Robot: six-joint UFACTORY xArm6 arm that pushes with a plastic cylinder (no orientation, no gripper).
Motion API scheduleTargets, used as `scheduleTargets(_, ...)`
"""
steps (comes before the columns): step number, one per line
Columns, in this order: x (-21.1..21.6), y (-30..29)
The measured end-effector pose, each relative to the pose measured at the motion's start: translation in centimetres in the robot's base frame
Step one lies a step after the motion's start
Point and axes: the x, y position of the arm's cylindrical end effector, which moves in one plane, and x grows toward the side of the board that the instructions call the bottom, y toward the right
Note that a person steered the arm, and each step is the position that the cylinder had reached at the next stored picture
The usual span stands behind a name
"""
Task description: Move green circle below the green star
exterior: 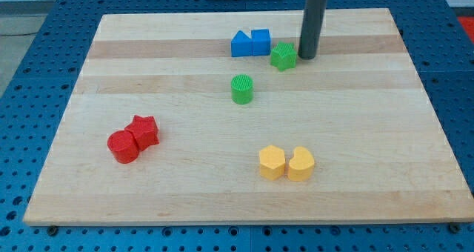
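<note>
The green circle (242, 89) is a short cylinder standing near the middle of the wooden board (370, 148). The green star (283, 56) sits above it and to its right, near the view's top. My tip (306, 56) is on the board just right of the green star, close to touching it. The green circle lies well down and left of my tip.
Two blue blocks, a triangle-like one (241, 44) and a cube (261, 41), sit side by side just left of the green star. A red circle (123, 146) and a red star (143, 130) touch at the lower left. Two yellow blocks (272, 162) (301, 164) sit at the lower middle.
</note>
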Motion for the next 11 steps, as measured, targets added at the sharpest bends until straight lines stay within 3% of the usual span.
scheduleTargets(1,0.6,3.2)
scheduleTargets(2,5.4,3.6)
scheduleTargets(3,13.7,2.1)
scheduleTargets(4,17.3,-6.3)
scheduleTargets(6,12.9,-18.0)
scheduleTargets(7,9.6,-19.5)
scheduleTargets(10,9.2,-7.1)
scheduleTargets(11,10.6,-6.3)
